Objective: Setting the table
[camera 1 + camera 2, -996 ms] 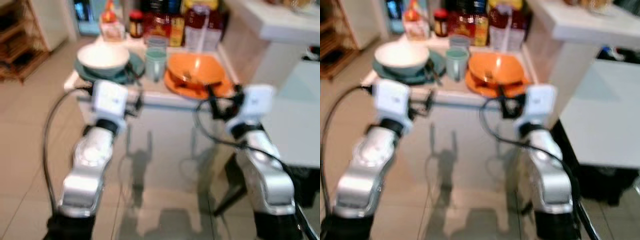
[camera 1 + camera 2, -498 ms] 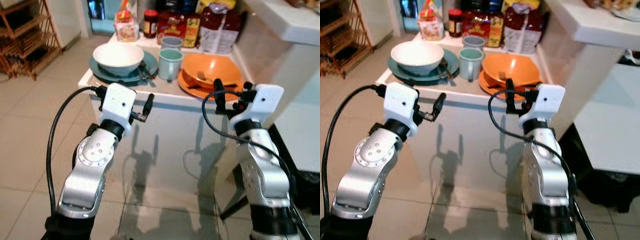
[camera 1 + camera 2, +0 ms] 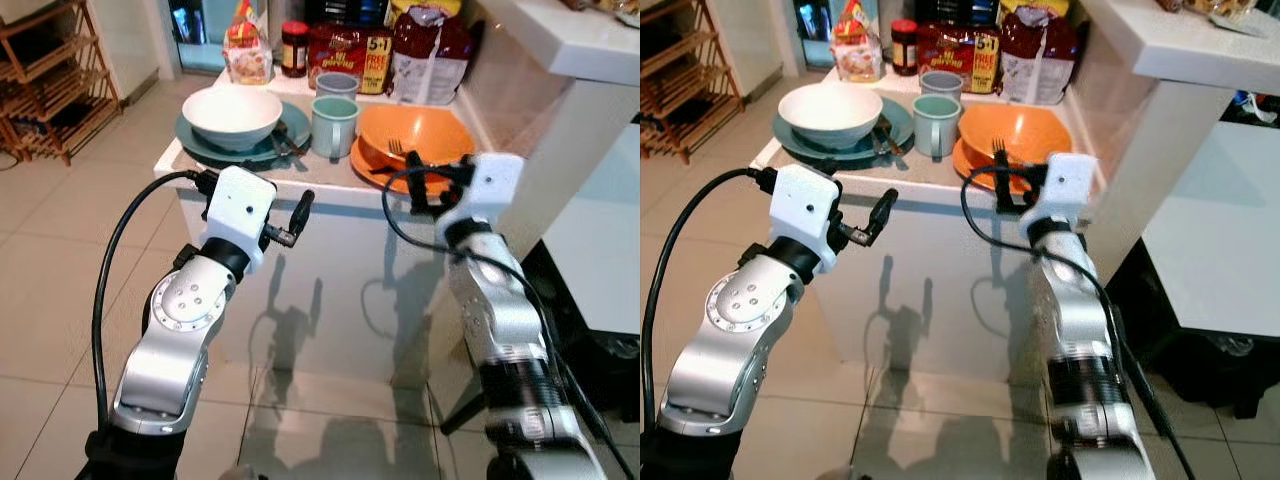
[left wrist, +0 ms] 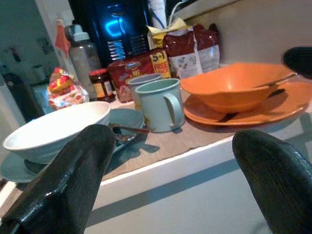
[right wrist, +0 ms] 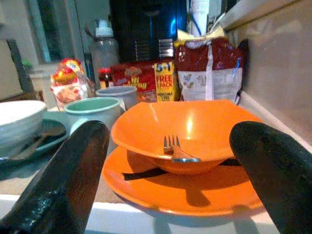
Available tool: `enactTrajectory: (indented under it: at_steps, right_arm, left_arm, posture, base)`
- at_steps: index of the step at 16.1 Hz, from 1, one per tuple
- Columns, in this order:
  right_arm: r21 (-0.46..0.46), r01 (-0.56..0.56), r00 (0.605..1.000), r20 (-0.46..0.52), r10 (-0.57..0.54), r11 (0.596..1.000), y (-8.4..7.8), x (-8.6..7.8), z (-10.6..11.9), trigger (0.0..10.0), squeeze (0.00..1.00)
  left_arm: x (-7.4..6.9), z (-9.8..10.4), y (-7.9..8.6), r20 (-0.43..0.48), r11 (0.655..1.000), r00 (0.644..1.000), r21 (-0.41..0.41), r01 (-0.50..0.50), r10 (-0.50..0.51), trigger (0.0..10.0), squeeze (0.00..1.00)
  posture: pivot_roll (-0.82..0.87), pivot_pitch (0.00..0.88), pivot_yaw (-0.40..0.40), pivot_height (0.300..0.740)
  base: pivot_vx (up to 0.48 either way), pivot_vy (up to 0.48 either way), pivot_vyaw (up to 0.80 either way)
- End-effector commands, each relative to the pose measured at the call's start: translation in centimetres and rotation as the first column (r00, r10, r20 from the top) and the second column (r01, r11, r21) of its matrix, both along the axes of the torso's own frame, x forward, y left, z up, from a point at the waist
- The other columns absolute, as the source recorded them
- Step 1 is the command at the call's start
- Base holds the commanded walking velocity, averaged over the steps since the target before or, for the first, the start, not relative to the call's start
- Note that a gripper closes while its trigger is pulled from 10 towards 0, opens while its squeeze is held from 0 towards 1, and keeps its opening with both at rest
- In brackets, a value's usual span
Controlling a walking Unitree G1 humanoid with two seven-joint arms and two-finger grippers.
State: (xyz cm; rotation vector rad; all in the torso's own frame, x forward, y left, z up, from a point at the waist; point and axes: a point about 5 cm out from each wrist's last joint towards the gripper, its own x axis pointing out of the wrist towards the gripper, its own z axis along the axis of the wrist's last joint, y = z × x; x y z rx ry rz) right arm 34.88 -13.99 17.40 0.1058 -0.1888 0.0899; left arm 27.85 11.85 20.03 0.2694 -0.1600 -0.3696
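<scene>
Resting in the orange bowl (image 5: 195, 126), fork (image 5: 176, 151) tines up; both hands open.

Crowded counter (image 3: 330, 178); open floor (image 3: 60, 250) leftward.

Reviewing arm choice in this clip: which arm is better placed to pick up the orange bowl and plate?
Right. The right gripper is open at the counter edge, facing the orange bowl on its orange plate. The left gripper, also open, sits lower and faces the white bowl side.
</scene>
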Motion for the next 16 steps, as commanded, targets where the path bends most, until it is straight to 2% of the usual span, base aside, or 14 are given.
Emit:
enactTrajectory:
  at_steps: [1,2,3,5,9,14,15,16]
  right_arm:
    - [-0.016,0.021,1.0,0.012,-0.021,1.0,-0.3,0.3,0.2,10.0,1.0]
    - [-0.024,0.02,1.0,0.002,-0.02,1.0,0.0,0.9,0.1,10.0,0.65]
    - [-0.029,0.028,1.0,-0.009,-0.028,0.999,0.1,1.4,-0.1,10.0,0.0]
    - [-0.023,0.041,0.999,-0.021,-0.041,0.999,0.1,1.7,-0.3,10.0,0.0]
    - [0.02,0.08,0.996,-0.044,-0.079,0.997,-0.3,2.6,-0.8,10.0,0.0]
    - [0.007,0.072,0.996,-0.057,-0.071,0.997,-0.7,3.4,-0.8,10.0,0.0]
    - [0.007,0.064,0.996,-0.058,-0.064,0.998,-0.7,3.5,-0.8,8.6,0.0]
    - [0.01,0.059,0.996,-0.061,-0.058,0.998,-0.7,3.6,-0.8,4.8,0.0]
  left_arm:
    - [-0.2,0.3,-0.6,0.007,0.999,0.999,0.005,0.034,-0.034,10.0,0.0]
    - [-0.2,0.3,-0.6,0.004,0.999,0.999,0.008,0.04,-0.04,10.0,0.0]
    - [-0.2,0.2,-0.7,-0.001,0.999,0.999,0.01,0.052,-0.052,10.0,0.0]
    - [-0.3,0.2,-0.8,-0.007,0.998,0.998,0.01,0.066,-0.066,10.0,0.0]
    - [-0.9,0.0,-1.7,-0.03,0.988,0.987,-0.002,0.155,-0.155,10.0,0.0]
    - [-1.0,-0.1,-1.7,-0.033,0.987,0.987,-0.001,0.159,-0.159,10.0,0.0]
    - [-1.0,-0.1,-1.7,-0.036,0.987,0.987,0.0,0.16,-0.159,10.0,0.0]
    - [-1.0,-0.2,-1.6,-0.039,0.987,0.986,0.002,0.16,-0.16,10.0,0.0]
  posture:
    - [0.08,0.0,-0.043,0.74]
    - [0.08,0.0,-0.044,0.74]
    - [0.08,0.0,-0.044,0.74]
    - [0.08,0.0,-0.044,0.74]
    - [0.08,0.0,-0.047,0.74]
    - [0.09,0.0,-0.053,0.74]
    - [0.09,0.0,-0.053,0.74]
    - [0.09,0.0,-0.055,0.74]
  base:
    - [0.0,0.0,0.0]
    - [0.0,0.0,0.0]
    - [0.0,0.0,0.0]
    - [0.0,0.0,0.0]
    - [0.0,0.0,0.0]
    - [0.0,0.0,0.0]
    - [0.0,0.0,0.0]
    - [0.0,0.0,0.0]
